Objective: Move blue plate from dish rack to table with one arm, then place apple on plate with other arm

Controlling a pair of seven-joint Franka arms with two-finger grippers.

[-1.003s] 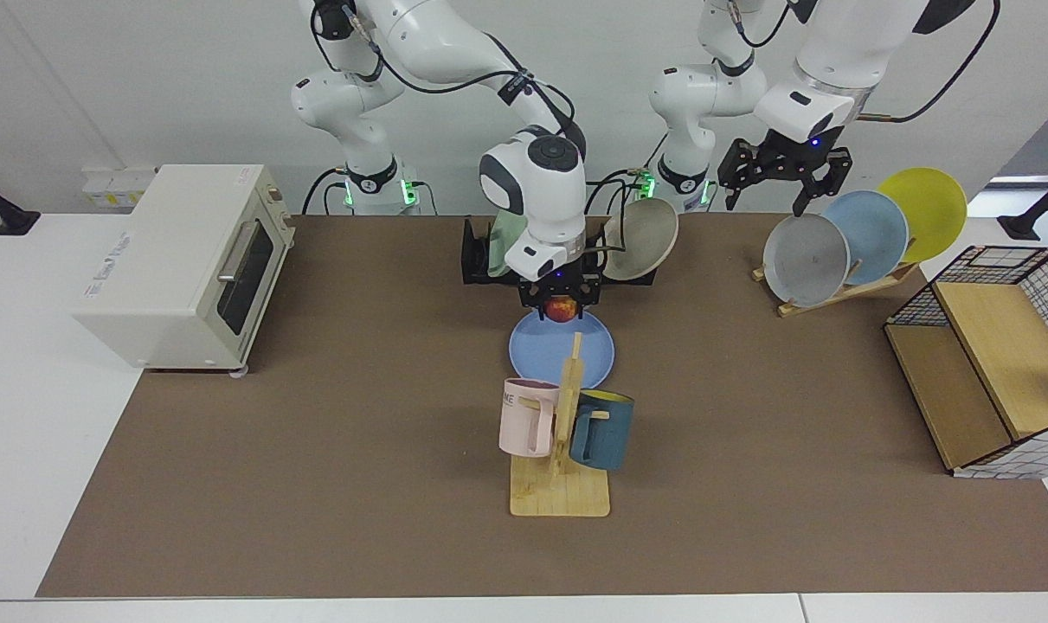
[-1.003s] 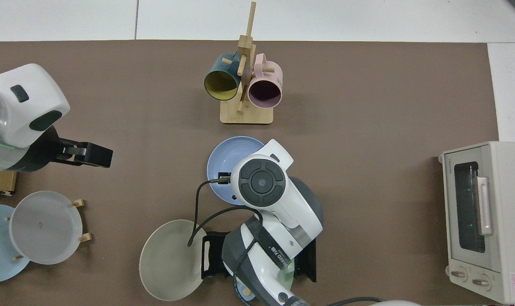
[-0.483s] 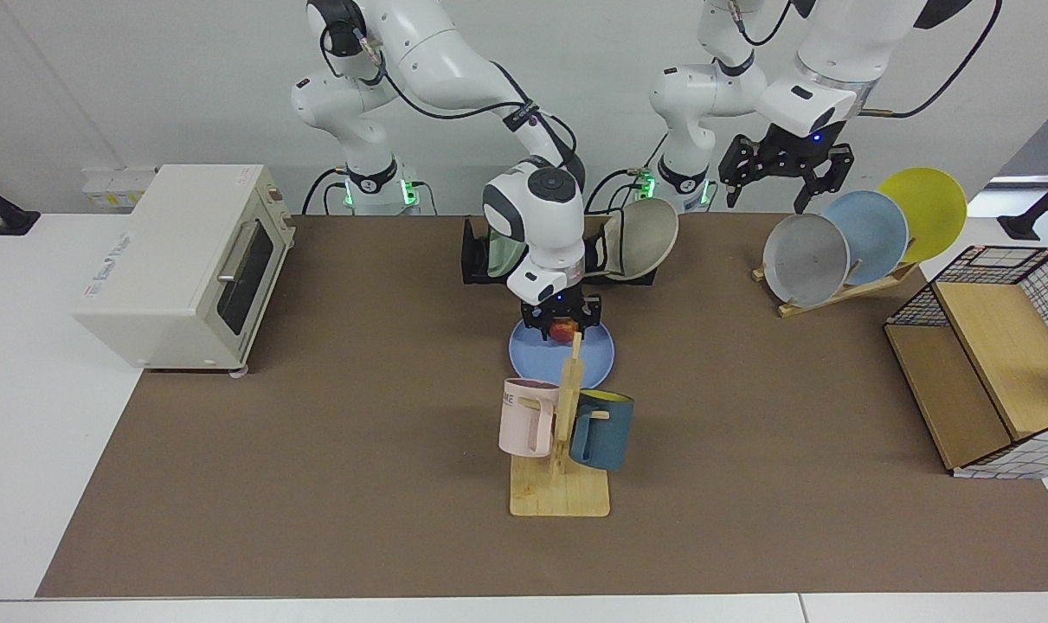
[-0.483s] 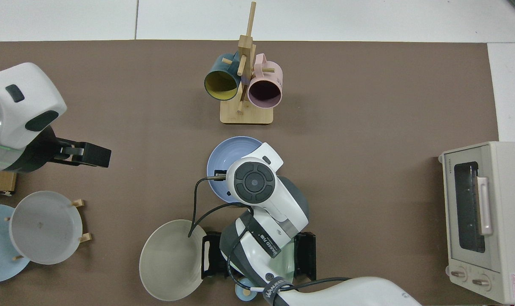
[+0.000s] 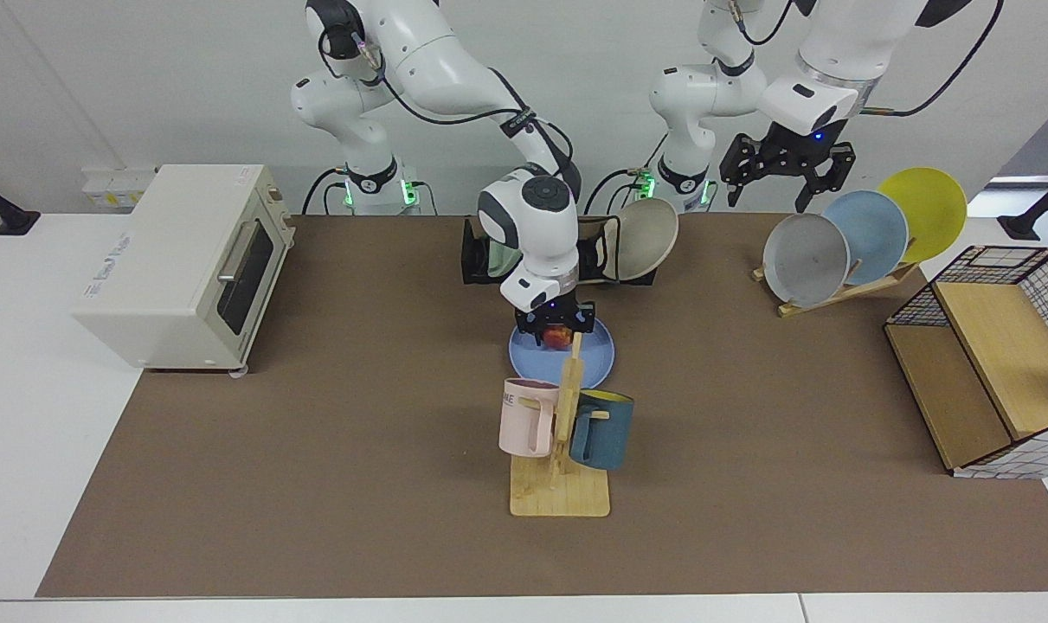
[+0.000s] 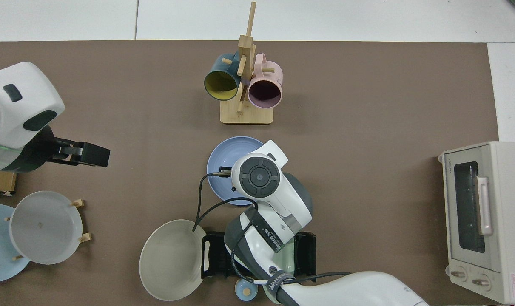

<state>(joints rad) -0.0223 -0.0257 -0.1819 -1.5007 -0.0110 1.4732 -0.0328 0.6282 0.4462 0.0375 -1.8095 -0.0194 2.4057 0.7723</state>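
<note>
Blue plate (image 5: 562, 352) is already laid flat on the bench (image 5: 316, 450), just in front of the dish rack (image 5: 476, 255) and behind the wooden mug tree (image 5: 562, 450). The first half of the task is judged done.

Apple (image 5: 558, 336) is held between the fingers of the right gripper (image 5: 557, 329), low over the back part of the plate. Contact between apple and plate cannot be confirmed from the facing view, and in the top view the apple is hidden under the arm's wrist (image 6: 259, 176). The gripper is pointed straight down, presumably so the apple is set down rather than dropped and rolled off the shallow rim.

Left gripper (image 5: 779, 169) is held high and well clear, above the slanted wooden stand with the grey plate (image 5: 805, 258), fingers spread wide, nothing in them. That arm is waiting, kept out of the working zone.

Step in hand is judged to be final lowering and release. Risk noted: the mug tree's top peg stands just in front of the gripper, so a straight vertical retreat is preferred. A beige plate (image 5: 640, 238) is left leaning in the rack right behind the arm.
</note>
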